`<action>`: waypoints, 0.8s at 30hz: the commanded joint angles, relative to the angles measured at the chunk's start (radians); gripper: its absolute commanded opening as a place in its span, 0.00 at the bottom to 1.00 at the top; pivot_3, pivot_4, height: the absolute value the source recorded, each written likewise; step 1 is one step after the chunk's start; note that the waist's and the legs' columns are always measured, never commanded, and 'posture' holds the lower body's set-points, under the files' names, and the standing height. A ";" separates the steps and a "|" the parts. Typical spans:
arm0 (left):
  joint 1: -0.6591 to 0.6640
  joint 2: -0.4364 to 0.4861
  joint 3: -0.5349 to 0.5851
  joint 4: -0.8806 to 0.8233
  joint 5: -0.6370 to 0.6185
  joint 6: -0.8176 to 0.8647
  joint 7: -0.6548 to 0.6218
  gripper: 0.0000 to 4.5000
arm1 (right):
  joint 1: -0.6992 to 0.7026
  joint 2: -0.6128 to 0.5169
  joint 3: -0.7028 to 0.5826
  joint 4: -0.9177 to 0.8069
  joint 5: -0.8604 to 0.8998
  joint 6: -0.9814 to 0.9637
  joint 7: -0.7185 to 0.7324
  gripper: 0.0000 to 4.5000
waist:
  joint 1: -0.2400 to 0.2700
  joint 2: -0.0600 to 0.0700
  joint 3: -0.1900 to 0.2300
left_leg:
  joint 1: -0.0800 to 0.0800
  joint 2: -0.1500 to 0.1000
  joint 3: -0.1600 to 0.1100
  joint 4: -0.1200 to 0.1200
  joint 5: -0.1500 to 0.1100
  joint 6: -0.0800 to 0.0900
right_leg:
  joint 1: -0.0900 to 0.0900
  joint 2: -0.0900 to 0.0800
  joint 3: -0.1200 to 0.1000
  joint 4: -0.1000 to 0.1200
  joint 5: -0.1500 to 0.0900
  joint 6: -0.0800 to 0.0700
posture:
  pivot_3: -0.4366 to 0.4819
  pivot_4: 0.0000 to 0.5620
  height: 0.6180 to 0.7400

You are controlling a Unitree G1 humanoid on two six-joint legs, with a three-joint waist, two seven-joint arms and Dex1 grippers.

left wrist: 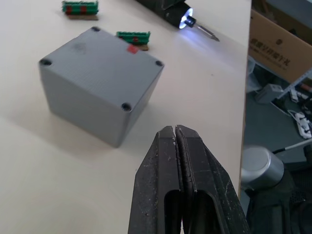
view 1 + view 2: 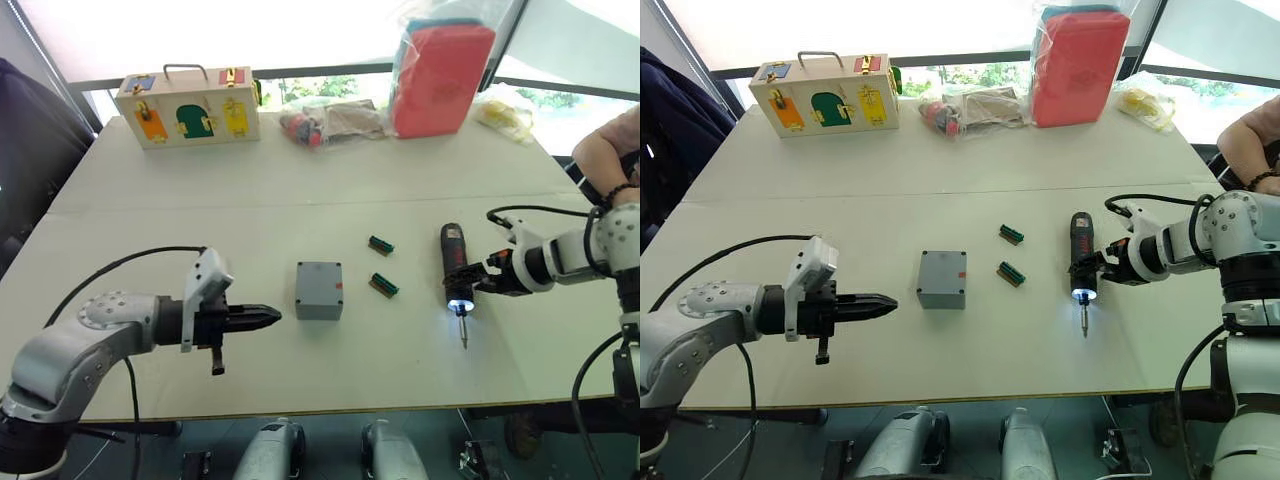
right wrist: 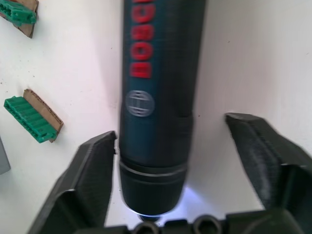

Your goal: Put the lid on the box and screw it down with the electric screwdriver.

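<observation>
The grey box (image 2: 319,290) stands at the table's middle. Its top face is the flat lid (image 1: 100,62) with corner screw holes, lying flush on it. My left gripper (image 2: 268,318) hovers just left of the box, fingers (image 1: 161,161) pressed shut and holding nothing. The electric screwdriver (image 2: 455,265) lies on the table right of the box, tip lit, bit toward the near edge. My right gripper (image 3: 171,127) is open and straddles the screwdriver's body (image 3: 156,73). One finger is close against it and the other stands clear.
Two green blocks (image 2: 381,244) (image 2: 384,285) lie between box and screwdriver. At the far edge are a wooden case with coloured doors (image 2: 190,108), plastic bags (image 2: 330,120) and a red package (image 2: 440,75). A person's arm (image 2: 610,150) rests at the far right.
</observation>
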 commanded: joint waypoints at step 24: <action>0.306 0.123 0.259 -0.073 -0.128 0.068 -0.028 0.00 | 0.763 -0.151 -0.343 -1.029 -0.016 -0.617 0.889 0.99 | 0.018 -0.001 0.001 | 0.001 0.001 -0.002 0.000 0.000 0.000 | 0.000 -0.003 0.002 0.000 0.000 0.001 | 0.48 0.27 1.00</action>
